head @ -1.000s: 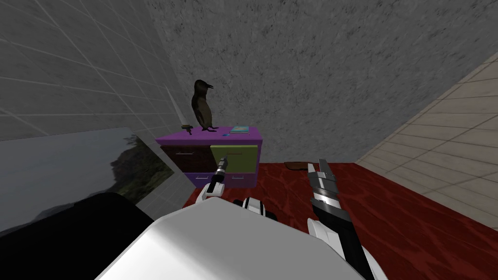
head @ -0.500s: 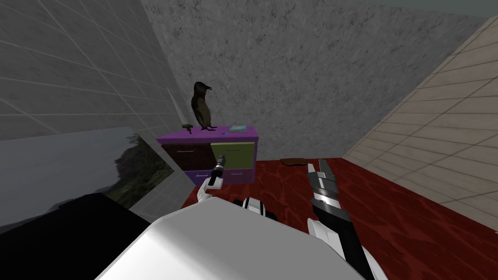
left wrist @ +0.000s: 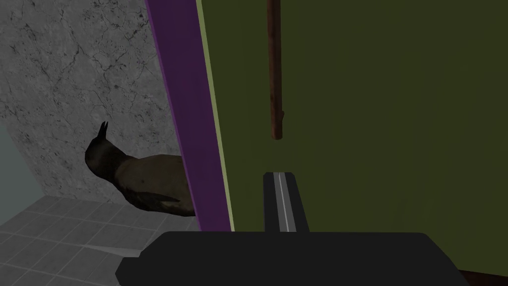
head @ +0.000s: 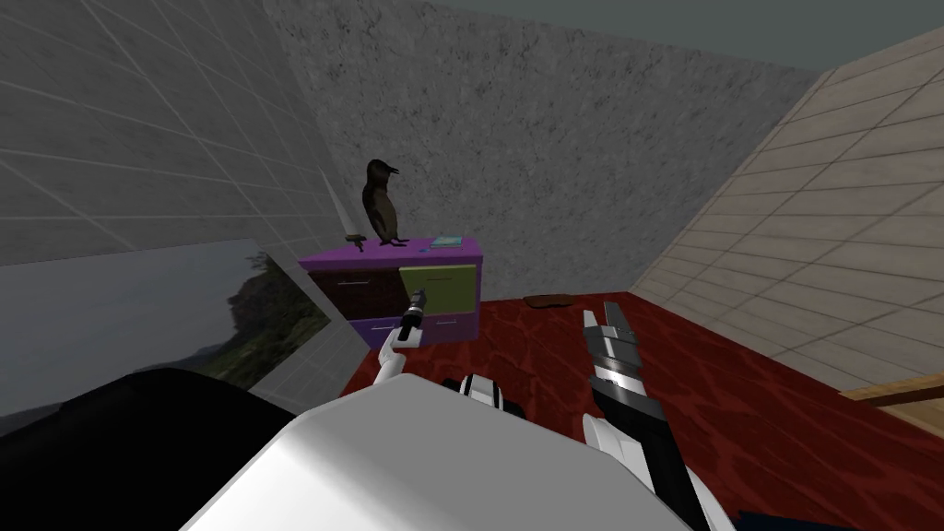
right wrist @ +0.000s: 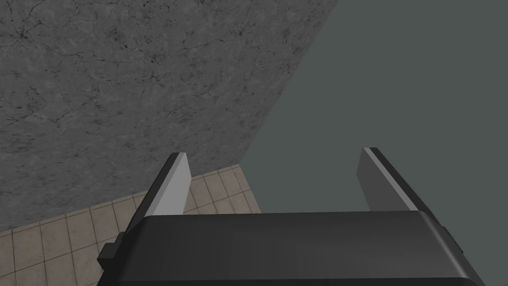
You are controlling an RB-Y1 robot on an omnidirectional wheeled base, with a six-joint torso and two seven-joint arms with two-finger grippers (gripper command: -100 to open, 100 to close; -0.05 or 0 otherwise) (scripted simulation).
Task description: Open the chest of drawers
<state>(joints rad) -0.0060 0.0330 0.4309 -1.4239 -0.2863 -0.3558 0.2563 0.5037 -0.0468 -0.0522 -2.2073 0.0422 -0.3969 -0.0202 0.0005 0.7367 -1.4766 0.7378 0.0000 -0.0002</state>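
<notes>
You're on the approach: the left gripper (left wrist: 280, 198), blades pressed together, sits just short of the handle (left wrist: 274, 69) on the olive drawer (left wrist: 372, 124). The chest (head: 387, 267) stands at the floor's (head: 737, 387) far edge. Next, spread them and clamp the handle (right gripper (right wrist: 274, 154) idle, spread).

The head camera looked across at the chest of drawers (head: 392, 263) from well apart. The left wrist camera faced its olive drawer front (left wrist: 372, 124) from very near; both views shared the dark bird figure (head: 381, 203). The right wrist camera pointed upward.
</notes>
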